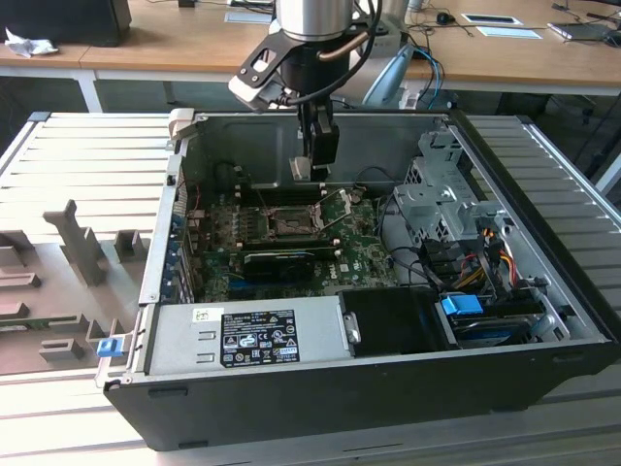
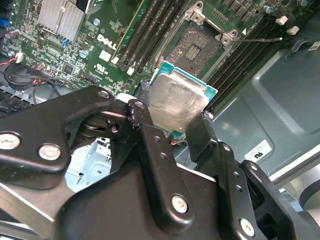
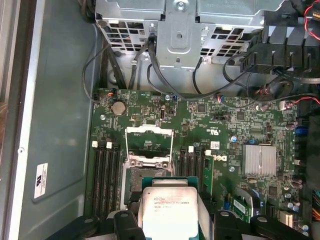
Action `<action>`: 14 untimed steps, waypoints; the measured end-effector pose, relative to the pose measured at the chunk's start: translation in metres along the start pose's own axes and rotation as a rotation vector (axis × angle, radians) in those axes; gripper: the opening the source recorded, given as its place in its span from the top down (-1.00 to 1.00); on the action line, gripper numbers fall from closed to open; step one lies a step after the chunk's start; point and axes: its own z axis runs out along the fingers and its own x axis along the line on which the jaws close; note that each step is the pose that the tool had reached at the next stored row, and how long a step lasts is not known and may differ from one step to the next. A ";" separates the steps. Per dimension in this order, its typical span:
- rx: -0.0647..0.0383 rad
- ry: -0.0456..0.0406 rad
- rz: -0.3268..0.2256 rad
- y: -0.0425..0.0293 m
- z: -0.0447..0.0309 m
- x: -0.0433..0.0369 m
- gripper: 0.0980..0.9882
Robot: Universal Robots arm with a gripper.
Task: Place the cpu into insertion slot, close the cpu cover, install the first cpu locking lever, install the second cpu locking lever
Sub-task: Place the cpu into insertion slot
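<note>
While the cpu [image 2: 177, 100] is not seated yet, it is clamped by opposite edges between the two black fingers [image 2: 150, 142] of the end effector [image 2: 172, 120]. Silvery lid faces both wrist cameras, with green substrate edge showing round it.

- Exterior view: cpu [image 1: 302, 167] hangs at the tip of the end effector [image 1: 315, 155], inside the case volume. It is above the board with clear air under it, offset toward the back wall from the insertion slot [image 1: 289, 221].
- Insertion slot [image 2: 196, 47] is open, dark contact field bare, nothing in it.
- First wrist view: cpu [image 3: 167, 212] overlaps the near edge of the insertion slot [image 3: 134, 175].
- cpu cover [image 3: 150, 130] is flipped up, a silvery frame with a square opening on the far side of the slot from the cpu.
- One thin wire lever [image 2: 260, 39] is swung out clear of the slot, unlatched.

Surroundings:
- Green motherboard [image 3: 220, 120] carries the slot.
- Long black memory slots [image 3: 105, 172] flank the slot on both sides.
- Finned heatsink [image 3: 260, 160] sits well apart from the slot.
- Open case [image 1: 340, 417] lies on its side on a slatted grey desk [image 1: 78, 146].
- Labelled power supply [image 1: 247, 335] runs along the near wall.
- Metal drive cage [image 1: 441, 199] with bundled cables is on the exterior view's right.
</note>
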 end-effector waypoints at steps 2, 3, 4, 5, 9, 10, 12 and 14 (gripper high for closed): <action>0.000 -0.0002 0.001 0.0000 0.0004 0.0000 0.03; 0.000 -0.0003 0.002 -0.0001 0.0008 0.0000 0.03; 0.000 -0.0003 0.003 -0.0001 0.0013 0.0000 0.03; 0.000 -0.0003 0.004 -0.0001 0.0015 0.0000 0.03; 0.000 -0.0006 0.007 -0.0002 0.0026 -0.0001 0.03; 0.000 -0.0007 0.008 -0.0003 0.0032 -0.0001 0.03; 0.000 -0.0008 0.009 -0.0004 0.0040 -0.0001 0.03; 0.000 -0.0010 0.010 -0.0005 0.0048 -0.0001 0.03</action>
